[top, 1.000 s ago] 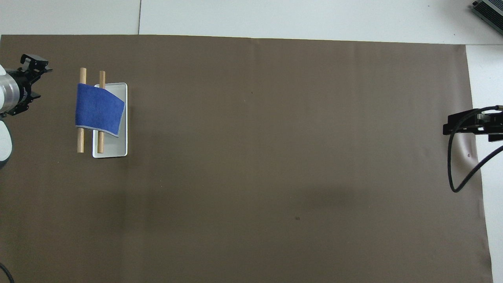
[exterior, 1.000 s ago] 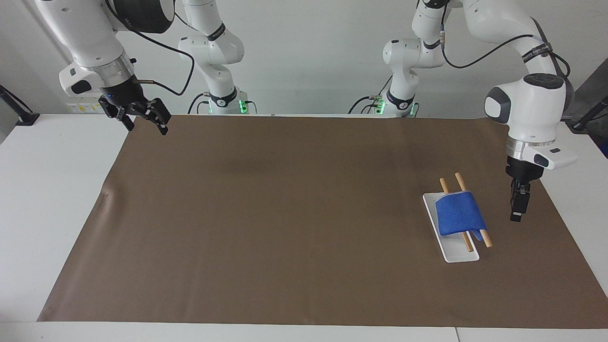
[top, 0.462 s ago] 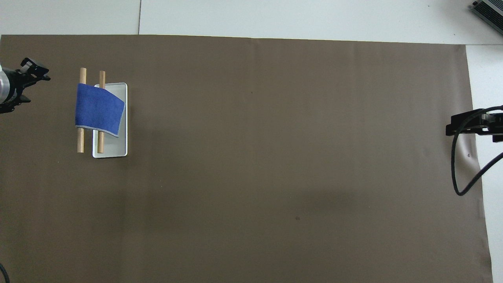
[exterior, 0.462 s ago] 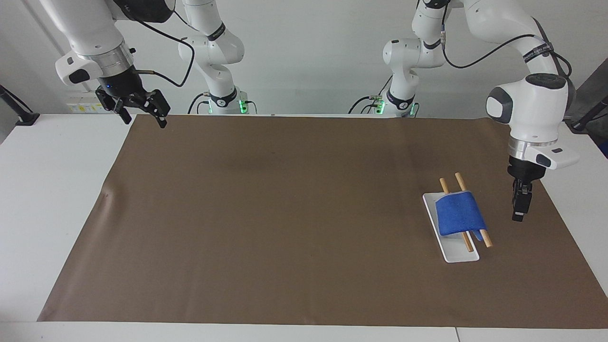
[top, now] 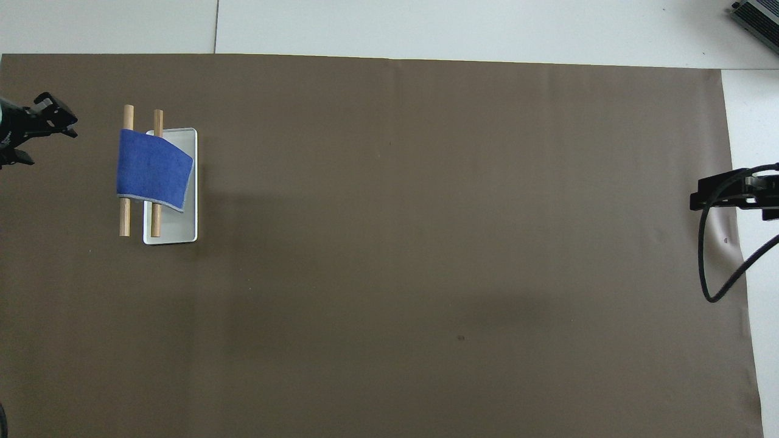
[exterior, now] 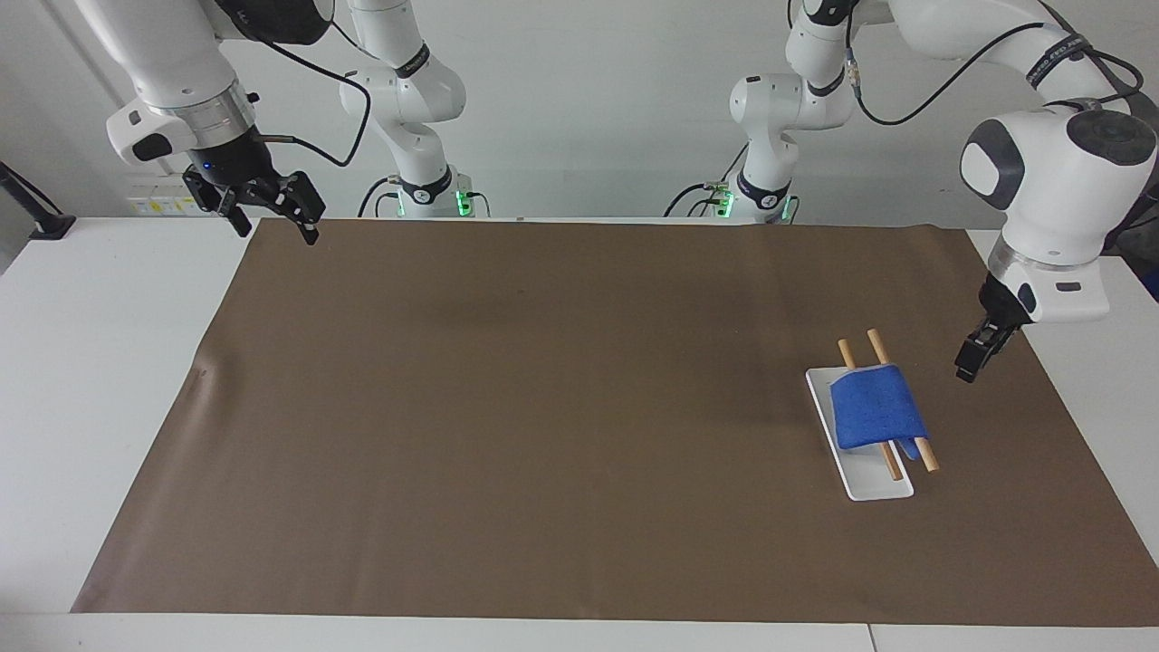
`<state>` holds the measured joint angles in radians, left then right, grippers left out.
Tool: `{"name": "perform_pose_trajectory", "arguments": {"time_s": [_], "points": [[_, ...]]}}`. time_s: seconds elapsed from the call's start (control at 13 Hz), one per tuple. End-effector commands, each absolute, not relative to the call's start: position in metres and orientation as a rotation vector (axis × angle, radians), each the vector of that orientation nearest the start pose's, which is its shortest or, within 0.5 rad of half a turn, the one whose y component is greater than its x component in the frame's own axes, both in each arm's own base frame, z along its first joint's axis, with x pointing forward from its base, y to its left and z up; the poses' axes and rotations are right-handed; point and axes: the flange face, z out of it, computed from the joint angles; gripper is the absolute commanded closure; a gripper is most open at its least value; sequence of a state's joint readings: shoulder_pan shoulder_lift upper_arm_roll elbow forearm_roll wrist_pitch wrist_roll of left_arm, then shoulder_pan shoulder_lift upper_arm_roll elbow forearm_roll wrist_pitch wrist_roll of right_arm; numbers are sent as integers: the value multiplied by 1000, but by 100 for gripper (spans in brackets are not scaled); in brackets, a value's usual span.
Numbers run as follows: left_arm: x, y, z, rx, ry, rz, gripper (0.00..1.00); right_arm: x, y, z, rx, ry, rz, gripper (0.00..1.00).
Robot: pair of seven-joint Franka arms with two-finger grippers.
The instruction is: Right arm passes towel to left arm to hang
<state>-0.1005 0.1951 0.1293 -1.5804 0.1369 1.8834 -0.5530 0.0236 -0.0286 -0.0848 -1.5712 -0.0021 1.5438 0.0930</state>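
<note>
Facing view: high across the table (exterior: 54, 362), looking at both arms. Overhead view: steeply down from the robots' end. Shared: mat (exterior: 543, 407), towel (exterior: 874, 407).

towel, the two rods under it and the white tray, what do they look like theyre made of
The towel: soft terry-like cloth, matte royal blue, sagging over the rods with a pale stitched edge.
The two rods: probably bare wood, going by the light tan colour, dull finish and plain round dowel shape.
The tray: smooth white, rigid, with a raised rim; plastic or glazed ceramic, can't tell which.
</note>
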Motion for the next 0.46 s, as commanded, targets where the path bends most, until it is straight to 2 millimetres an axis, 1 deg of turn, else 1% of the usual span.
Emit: {"name": "perform_pose_trajectory", "arguments": {"time_s": [0.0,0.15,0.23,0.31,0.38], "points": [[631,13,553,-2915,-619,-91,25,540,-36,638,-3141,215,15,0],[620,3,563,-2940,-524,12,25,540,-36,637,-3141,218,17,0],[611,-5,575,-2966,-479,47,25,540,-36,638,-3141,218,15,0],[604,-15,581,-2979,-431,83,25,540,-36,638,-3141,218,15,0],[597,-31,591,-2992,-379,95,24,540,-36,638,-3141,218,15,0]]}}
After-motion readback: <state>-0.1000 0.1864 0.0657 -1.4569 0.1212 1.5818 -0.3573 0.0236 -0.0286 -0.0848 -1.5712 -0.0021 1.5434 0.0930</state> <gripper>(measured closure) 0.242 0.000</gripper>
